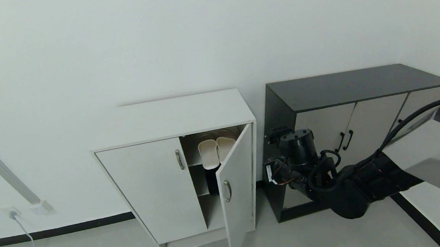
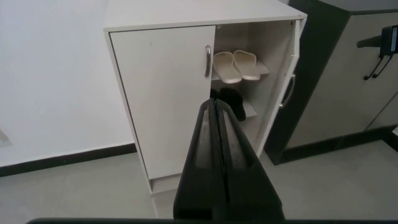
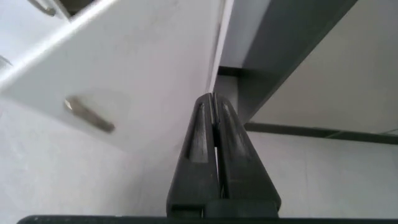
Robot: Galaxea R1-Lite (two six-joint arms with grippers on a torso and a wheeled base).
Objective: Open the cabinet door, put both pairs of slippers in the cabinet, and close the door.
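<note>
The white cabinet (image 1: 174, 118) stands against the wall, its left door shut and its right door (image 1: 238, 176) swung partly open. A cream pair of slippers (image 1: 215, 151) lies on the upper shelf, and a black pair (image 2: 231, 102) sits on the shelf below. My right arm's wrist (image 1: 296, 159) hangs between the open door and the dark cabinet. My right gripper (image 3: 214, 99) is shut on nothing, close to the door's outer face, with the door handle (image 3: 90, 114) off to one side. My left gripper (image 2: 214, 104) is shut and empty, held back from the cabinet front.
A dark cabinet (image 1: 355, 88) with grey doors stands right beside the white one. A wall socket with a cable (image 1: 13, 214) is at the lower left. Bare grey floor (image 1: 97, 245) lies in front of both cabinets.
</note>
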